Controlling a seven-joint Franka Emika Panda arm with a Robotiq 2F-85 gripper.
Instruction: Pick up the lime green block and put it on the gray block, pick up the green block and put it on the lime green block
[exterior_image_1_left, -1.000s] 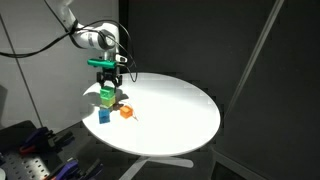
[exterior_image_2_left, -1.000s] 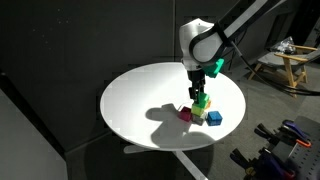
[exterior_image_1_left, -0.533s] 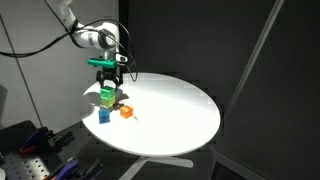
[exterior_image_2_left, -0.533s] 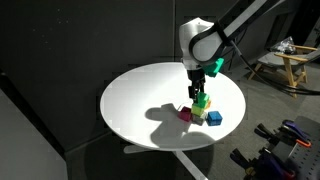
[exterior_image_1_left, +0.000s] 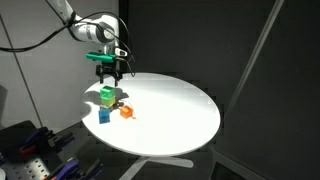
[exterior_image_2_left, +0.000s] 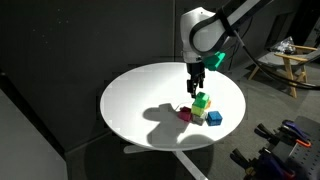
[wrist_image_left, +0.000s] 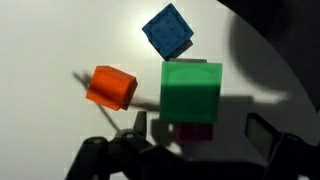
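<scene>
The green block (exterior_image_1_left: 107, 93) sits on top of the lime green block (exterior_image_1_left: 107, 102) in a small stack near the table's edge; the stack also shows in an exterior view (exterior_image_2_left: 202, 101). In the wrist view the green block (wrist_image_left: 191, 89) fills the middle, and I cannot tell what lies under the lime one. The bluish-gray block (exterior_image_1_left: 103, 116) (exterior_image_2_left: 214, 118) (wrist_image_left: 168, 31) stands alone on the table next to the stack. My gripper (exterior_image_1_left: 109, 73) (exterior_image_2_left: 196, 86) (wrist_image_left: 200, 134) is open and empty, straight above the stack and clear of it.
An orange block (exterior_image_1_left: 126, 111) (wrist_image_left: 110, 87) lies beside the stack. A magenta block (exterior_image_2_left: 185, 115) (wrist_image_left: 196, 130) sits against the stack's foot. The round white table (exterior_image_1_left: 180, 110) (exterior_image_2_left: 140, 100) stands in front of dark curtains. Its edge is close to the blocks.
My gripper was down at the green block on the stack. It has since risen straight up, open. The green block stays on the stack.
</scene>
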